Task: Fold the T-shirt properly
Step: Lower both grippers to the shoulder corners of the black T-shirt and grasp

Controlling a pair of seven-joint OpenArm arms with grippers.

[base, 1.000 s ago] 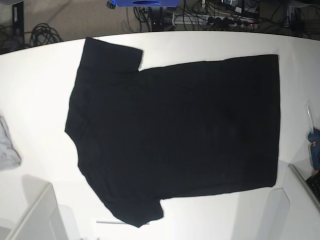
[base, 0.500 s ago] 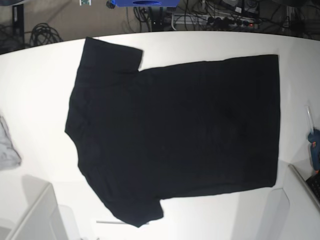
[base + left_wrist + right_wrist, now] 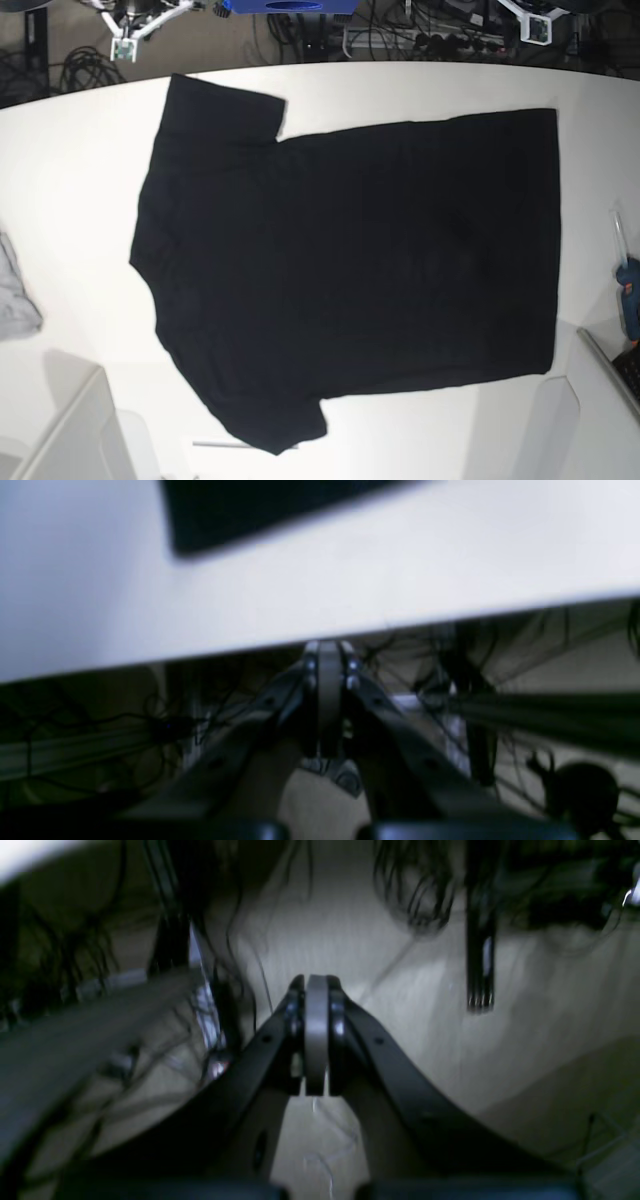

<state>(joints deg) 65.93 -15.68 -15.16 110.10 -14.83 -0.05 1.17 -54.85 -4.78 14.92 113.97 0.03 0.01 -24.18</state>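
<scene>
The black T-shirt (image 3: 350, 270) lies flat and spread out on the white table (image 3: 60, 180), collar to the left and hem to the right. My right gripper (image 3: 122, 45) shows at the top left, beyond the table's far edge, apart from the shirt. In the right wrist view it (image 3: 316, 982) is shut and empty over the floor. My left gripper (image 3: 535, 25) shows at the top right, also beyond the far edge. In the left wrist view it (image 3: 327, 650) is shut and empty at the table edge (image 3: 350, 630), with a shirt corner (image 3: 250, 510) ahead.
A small grey cloth (image 3: 15, 295) lies at the left edge. A blue tool (image 3: 628, 290) lies at the right edge. White bins stand at the front left (image 3: 70, 430) and front right (image 3: 600, 380). Cables (image 3: 90, 70) lie on the floor behind the table.
Both grippers have come into the base view at its top edge, beyond the table. The T-shirt has not moved.
</scene>
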